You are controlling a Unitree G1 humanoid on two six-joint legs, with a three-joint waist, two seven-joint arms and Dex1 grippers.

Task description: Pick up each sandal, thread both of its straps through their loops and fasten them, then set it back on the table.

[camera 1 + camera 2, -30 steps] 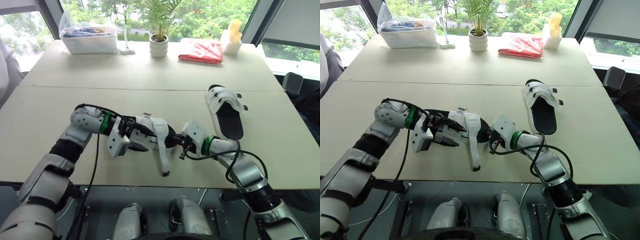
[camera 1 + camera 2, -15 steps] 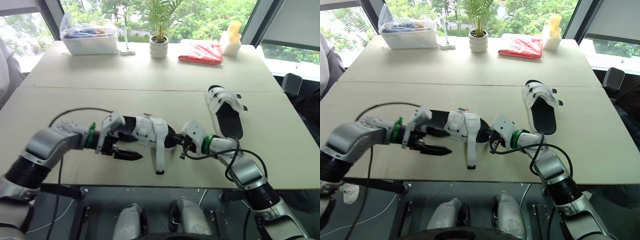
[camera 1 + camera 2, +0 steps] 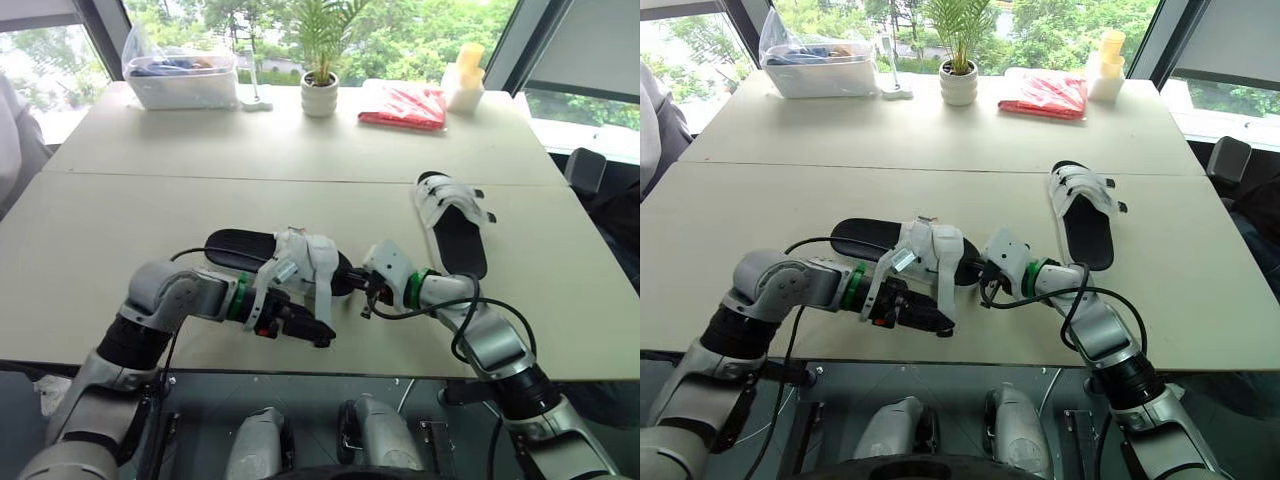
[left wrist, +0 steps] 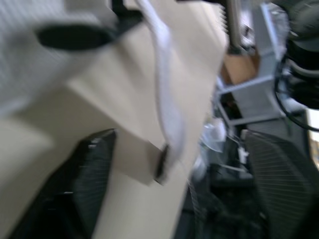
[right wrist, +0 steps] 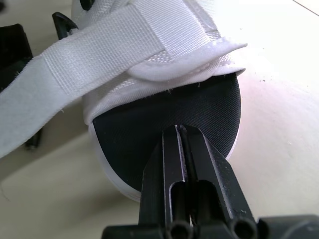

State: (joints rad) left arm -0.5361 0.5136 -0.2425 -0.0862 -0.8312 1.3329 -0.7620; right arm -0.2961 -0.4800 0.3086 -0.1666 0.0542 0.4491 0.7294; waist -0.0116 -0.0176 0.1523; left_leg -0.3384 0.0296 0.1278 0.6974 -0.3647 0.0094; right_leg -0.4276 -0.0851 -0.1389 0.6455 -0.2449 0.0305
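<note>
Beige table, sandal toe touching right tool

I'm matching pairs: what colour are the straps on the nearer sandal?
White straps over a black sole; clearest in the right wrist view.

On the table, the near sandal lies front-centre, the second sandal rightward, the plant behind.

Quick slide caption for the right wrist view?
Right gripper, fingers shut, tips on the black toe footbed of the sandal, white strap draped across its upper.
</note>
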